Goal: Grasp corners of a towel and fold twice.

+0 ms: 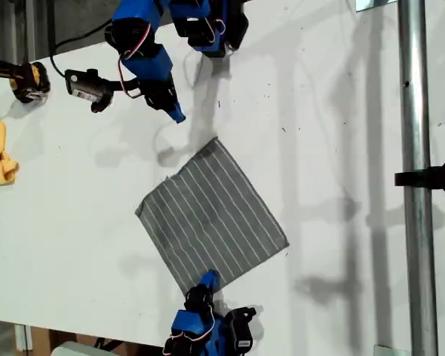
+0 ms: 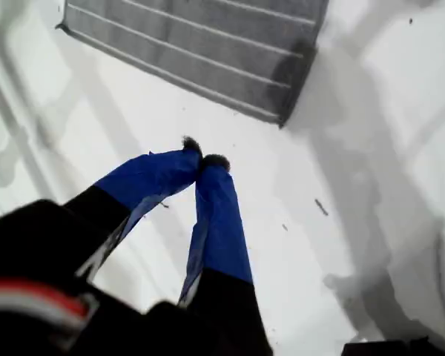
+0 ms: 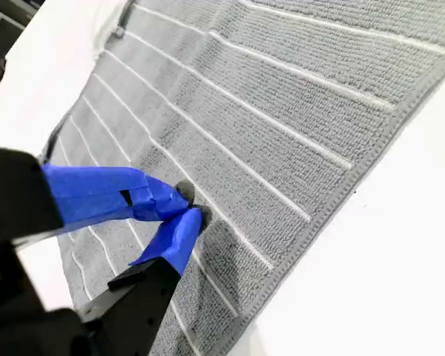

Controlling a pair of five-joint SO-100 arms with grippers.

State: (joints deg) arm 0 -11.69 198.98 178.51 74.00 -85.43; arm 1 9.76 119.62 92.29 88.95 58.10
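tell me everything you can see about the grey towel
The towel is a square grey cloth with thin parallel white stripes and a stitched hem, of soft ribbed-looking fabric. It lies flat and unfolded on the white table, turned like a diamond. My second gripper is shut over it near one corner; my first gripper hangs shut short of another corner.

My second gripper sits over the grey striped towel, its blue fingertips closed together, near the hemmed edge beside the white table.
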